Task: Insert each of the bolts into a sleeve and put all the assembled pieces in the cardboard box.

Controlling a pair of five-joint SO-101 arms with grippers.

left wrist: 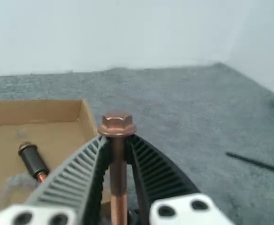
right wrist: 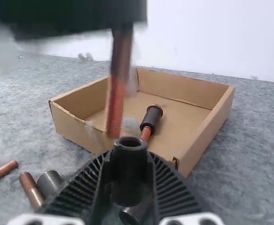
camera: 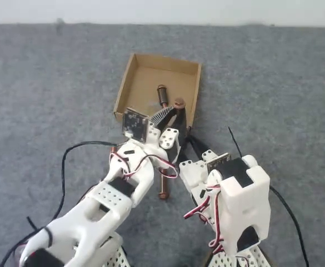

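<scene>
The left gripper (left wrist: 118, 139) is clamped on a long, flange-headed copper bolt (left wrist: 118, 164); its ribbed black fingers (left wrist: 148, 164) pinch the shaft just below the head, and the shaft hangs roughly upright. The right gripper (right wrist: 129, 155) is closed around a short, tubular black sleeve (right wrist: 129, 171), held upright with its open mouth facing up. In the right wrist view the copper bolt comes down from above, with its lower end just beside and slightly above the sleeve's mouth. That end is blurred, so it may or may not touch the rim; it does not look to be inside.

In the high view both grippers meet at the near right corner of a shallow, open-topped brown cardboard box (camera: 145, 78), which sits on grey carpet (camera: 273, 83); the bolt's head shows at the box's near edge. An assembled piece (camera: 162, 95), a copper shaft through a dark sleeve, lies on the box floor.

On the carpet outside the box, near the right gripper, lies a loose bolt (right wrist: 1, 172); a second loose bolt (right wrist: 30, 190) lies just beside a stubby grey sleeve (right wrist: 50, 182).
</scene>
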